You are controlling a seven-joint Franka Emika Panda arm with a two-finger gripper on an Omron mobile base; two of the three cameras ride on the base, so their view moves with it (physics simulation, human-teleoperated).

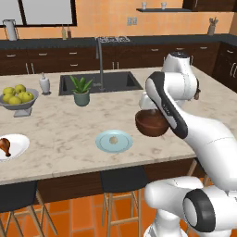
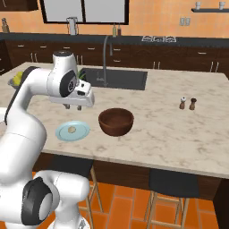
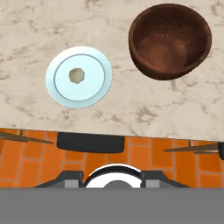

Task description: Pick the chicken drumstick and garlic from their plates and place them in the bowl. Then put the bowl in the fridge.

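Hand view: garlic (image 3: pixel 76 75) seen small on blue plate (image 3: pixel 97 89); pincer (image 2: pixel 74 107) opening can't be told; bulb could be nudged off.

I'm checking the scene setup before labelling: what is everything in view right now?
bowl: one, dark brown, empty, on the counter
blue plate: one, light blue, beside the bowl
garlic: one, off-white, on the blue plate
white plate: one, counter's left end
drumstick: one, reddish-brown, on the white plate
fruit dish: one, grey, holding yellow-green fruit
potted plant: one, green, by the sink
shakers: two, far right
tool: one, above the counter near the blue plate, holding nothing
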